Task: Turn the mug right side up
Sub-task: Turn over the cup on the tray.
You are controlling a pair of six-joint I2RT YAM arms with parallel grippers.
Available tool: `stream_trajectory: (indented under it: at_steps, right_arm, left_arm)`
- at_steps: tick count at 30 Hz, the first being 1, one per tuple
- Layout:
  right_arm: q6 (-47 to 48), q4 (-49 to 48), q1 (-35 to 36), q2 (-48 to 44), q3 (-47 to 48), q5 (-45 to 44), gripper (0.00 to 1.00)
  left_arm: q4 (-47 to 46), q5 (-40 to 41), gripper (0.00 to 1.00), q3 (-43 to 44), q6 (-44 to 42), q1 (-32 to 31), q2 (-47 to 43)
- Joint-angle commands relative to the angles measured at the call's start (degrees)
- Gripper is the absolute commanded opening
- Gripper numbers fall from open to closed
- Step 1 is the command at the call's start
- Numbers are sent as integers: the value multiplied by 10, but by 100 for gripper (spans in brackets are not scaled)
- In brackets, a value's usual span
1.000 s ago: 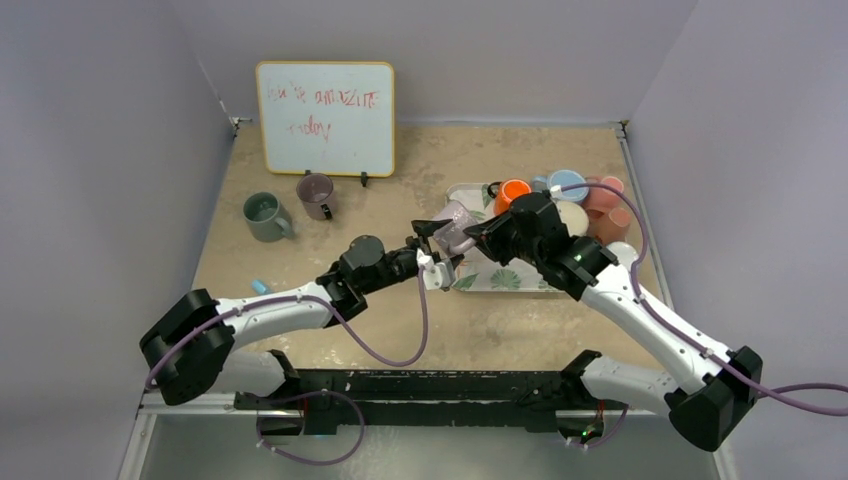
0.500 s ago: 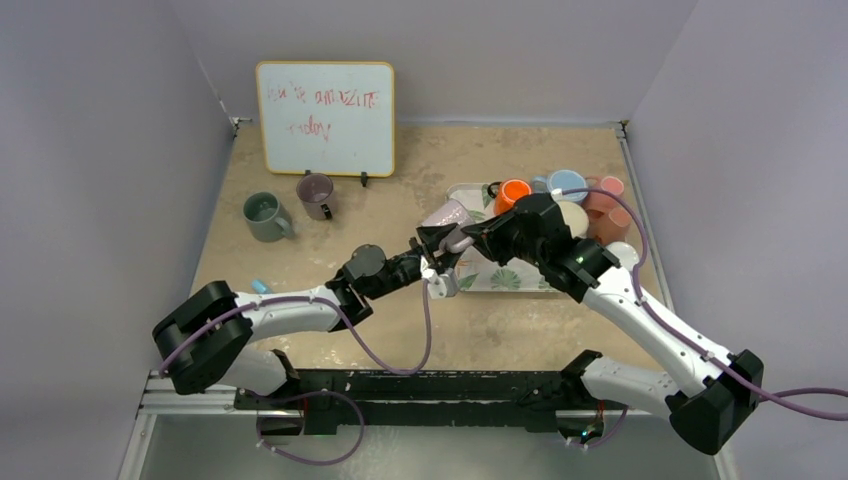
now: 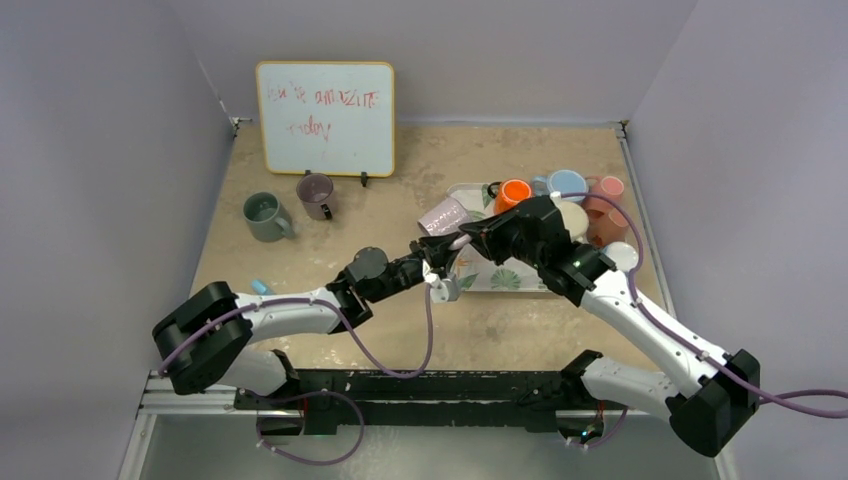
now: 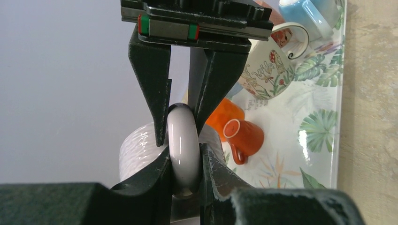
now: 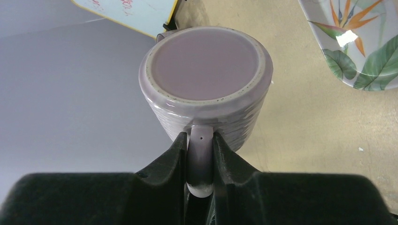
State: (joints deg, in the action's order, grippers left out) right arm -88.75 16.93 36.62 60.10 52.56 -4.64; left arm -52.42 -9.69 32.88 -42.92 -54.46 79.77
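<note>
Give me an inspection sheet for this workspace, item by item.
Surface: beige table, mottled.
Job's things: lilac mug in the air beside the tray, tipped, base toward the right wrist camera.
Clutter: leaf-print tray holding several mugs, among them an orange mug; green mug and purple mug upright near the whiteboard; small blue item by the left arm.
Grippers: left gripper and right gripper both clamped on the lilac mug's handle.
Cables: purple cable loops off each arm.
Surroundings: plain grey walls on three sides.
</note>
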Motion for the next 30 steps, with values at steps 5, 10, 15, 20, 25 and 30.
stream_trajectory:
  at_steps: [5, 10, 15, 20, 25, 30]
  right_arm:
    - [49, -132, 0, -45, -64, 1, 6]
    - [74, -122, 0, -75, -85, -27, 26]
    - [123, -107, 0, -109, -84, -56, 49]
    - [154, -87, 0, -143, -88, -82, 60]
    - [212, -90, 0, -174, -89, -74, 70]
    - [274, -90, 0, -205, -91, -69, 96]
  left_arm:
    - [147, 95, 0, 58, 46, 7, -44]
    - [201, 129, 0, 72, 68, 18, -55]
    - [287, 143, 0, 111, 85, 35, -62]
    - [389, 135, 0, 159, 110, 55, -69]
    - [515, 123, 0, 218, 137, 105, -71]
    - [697, 109, 0, 331, 117, 150, -33]
